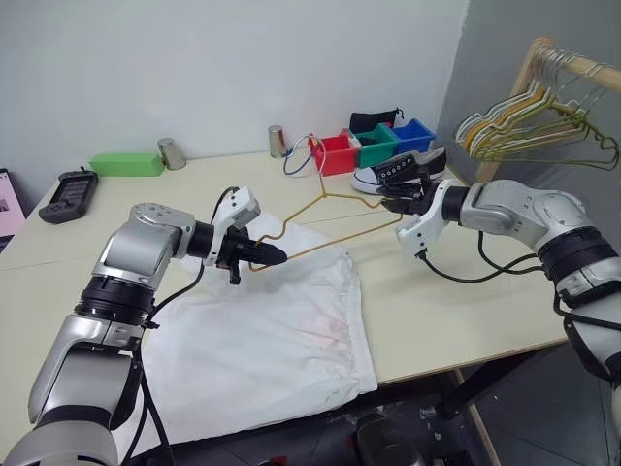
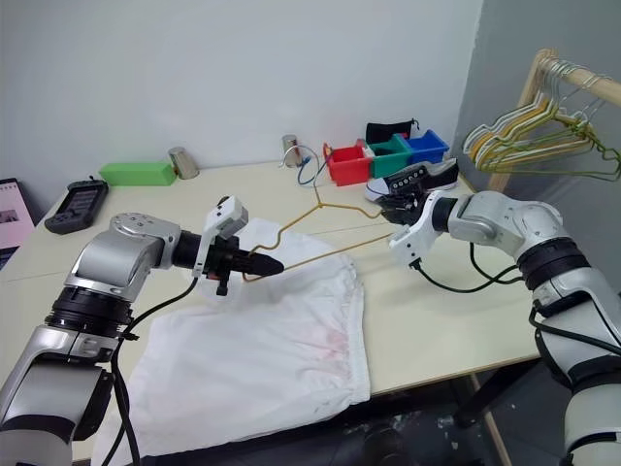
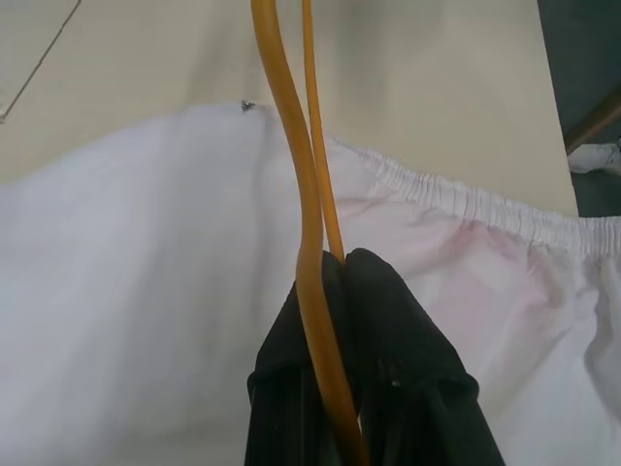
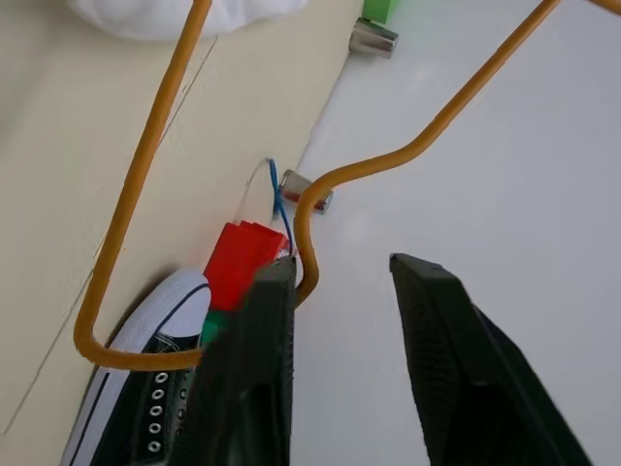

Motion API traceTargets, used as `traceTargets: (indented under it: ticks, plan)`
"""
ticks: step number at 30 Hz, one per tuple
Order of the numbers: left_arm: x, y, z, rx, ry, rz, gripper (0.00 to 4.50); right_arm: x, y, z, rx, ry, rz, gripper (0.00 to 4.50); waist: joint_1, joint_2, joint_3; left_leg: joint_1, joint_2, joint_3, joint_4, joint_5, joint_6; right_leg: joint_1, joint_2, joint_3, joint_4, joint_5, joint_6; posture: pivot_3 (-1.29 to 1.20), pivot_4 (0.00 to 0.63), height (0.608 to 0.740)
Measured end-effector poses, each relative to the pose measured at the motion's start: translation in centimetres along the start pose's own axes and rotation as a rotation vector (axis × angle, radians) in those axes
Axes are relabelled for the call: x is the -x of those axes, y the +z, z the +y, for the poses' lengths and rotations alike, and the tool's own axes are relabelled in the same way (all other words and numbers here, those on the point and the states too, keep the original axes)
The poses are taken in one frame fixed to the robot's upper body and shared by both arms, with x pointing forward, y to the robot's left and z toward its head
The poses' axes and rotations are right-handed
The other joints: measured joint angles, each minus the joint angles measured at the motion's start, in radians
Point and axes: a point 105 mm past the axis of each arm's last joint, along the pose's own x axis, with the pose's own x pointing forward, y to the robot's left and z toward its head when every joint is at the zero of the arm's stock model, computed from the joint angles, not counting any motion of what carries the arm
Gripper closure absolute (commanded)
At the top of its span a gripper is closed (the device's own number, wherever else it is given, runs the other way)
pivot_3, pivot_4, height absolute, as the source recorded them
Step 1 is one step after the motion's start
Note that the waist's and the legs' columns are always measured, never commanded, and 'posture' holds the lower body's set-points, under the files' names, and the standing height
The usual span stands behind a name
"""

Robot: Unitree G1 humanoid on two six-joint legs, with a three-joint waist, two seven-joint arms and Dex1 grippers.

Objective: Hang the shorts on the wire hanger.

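Observation:
The white wrinkled shorts (image 1: 262,330) lie flat on the table in front of me, waistband toward the right, with a faint pink stain near the waistband. The tan-yellow wire hanger (image 1: 325,193) is held up above the shorts' far edge, hook pointing away. My left gripper (image 1: 277,256) is shut on the hanger's left end; the left wrist view shows its black fingertips (image 3: 374,291) pinching the wire (image 3: 291,116) over the shorts (image 3: 146,252). My right gripper (image 4: 342,264) stands open at the hanger's right corner (image 4: 146,155), and the wire runs beside one finger, not clamped.
A black-and-white shoe (image 1: 398,170) lies just behind my right gripper, with red (image 1: 335,153), green (image 1: 376,146) and blue (image 1: 412,134) bins beyond it. Two metal cans, a green box (image 1: 126,164) and a black device (image 1: 68,196) stand at the back left. A wooden rack (image 1: 543,126) with several hangers stands to the right.

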Motion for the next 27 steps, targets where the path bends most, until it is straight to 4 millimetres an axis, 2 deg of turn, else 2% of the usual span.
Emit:
traceTargets:
  ticks: [2, 4, 5, 6, 9, 11, 14, 21, 27]
  plan:
    - [0.0, 0.1, 0.3, -0.047, 0.029, 0.009, 4.50, 0.2, 0.0, 0.1, -0.074, 0.008, -0.002, 1.63, 0.000, 0.000, 0.000, 0.000, 0.000, 0.000, 0.000, 0.000, 0.000, 0.001, 0.000, 0.000, 0.000, 0.000, 0.000, -0.32, 0.000, 0.740]
    - [0.0, 0.0, 0.8, -0.122, 0.073, 0.030, 4.50, 0.4, 0.0, 0.6, -0.206, 0.039, 0.002, 1.26, 0.000, -0.001, -0.001, 0.001, 0.000, 0.000, 0.000, 0.000, 0.000, 0.002, 0.000, -0.001, -0.001, 0.000, 0.000, -0.32, 0.000, 0.740]
    - [-0.1, 0.0, 1.2, -0.193, 0.118, 0.054, 4.50, 0.7, 0.2, 0.9, -0.342, 0.071, -0.006, 1.02, 0.001, -0.001, -0.001, 0.001, 0.000, -0.001, 0.001, 0.000, 0.000, 0.002, 0.000, -0.001, -0.001, 0.000, 0.000, -0.32, 0.000, 0.740]
    - [-0.1, -0.1, 1.3, -0.205, 0.127, 0.058, 4.50, 0.8, 0.3, 0.9, -0.366, 0.079, -0.009, 0.85, 0.001, -0.001, -0.001, 0.001, 0.000, -0.001, 0.001, 0.000, 0.000, 0.002, 0.000, -0.001, -0.001, 0.000, 0.000, -0.32, 0.000, 0.740]
    - [-0.2, 0.0, 1.9, -0.295, 0.193, 0.069, 4.50, 1.5, 0.9, 0.4, -0.553, 0.132, -0.041, 0.12, 0.001, -0.001, -0.001, 0.001, 0.000, -0.001, 0.001, 0.000, 0.000, 0.002, 0.000, -0.001, 0.000, 0.000, 0.000, -0.32, 0.000, 0.740]
    - [-0.4, 0.4, 2.4, -0.372, 0.257, 0.068, 4.50, 2.0, 1.1, -0.9, -0.681, 0.121, -0.056, 0.06, 0.002, -0.001, -0.001, 0.000, 0.000, -0.002, 0.001, 0.000, 0.000, 0.002, 0.000, -0.002, 0.000, 0.000, 0.000, -0.32, 0.000, 0.740]
    - [-0.9, 0.9, 2.8, -0.449, 0.323, 0.053, 4.50, 2.4, 1.0, -1.4, -0.797, 0.106, -0.043, 0.06, 0.006, -0.002, -0.003, 0.000, 0.000, -0.002, 0.001, 0.000, 0.000, 0.002, 0.000, -0.002, 0.000, 0.000, 0.000, -0.32, 0.000, 0.740]
    - [-1.3, 2.4, 2.2, -0.624, 0.409, 0.019, 4.50, 2.6, 0.8, 1.5, -0.948, 0.172, 0.039, 0.06, 0.006, -0.002, -0.003, -0.002, 0.000, -0.002, 0.001, 0.000, 0.000, -0.001, 0.000, -0.002, 0.000, 0.000, 0.000, -0.31, 0.000, 0.740]
    - [-1.4, 3.6, 1.6, -0.778, 0.439, 0.027, 4.50, 2.0, 0.0, 1.7, -0.925, 0.128, 0.115, 0.06, 0.004, -0.002, -0.004, -0.002, 0.000, -0.001, 0.001, 0.000, 0.000, -0.001, 0.000, -0.002, 0.000, 0.000, 0.000, -0.31, 0.000, 0.740]
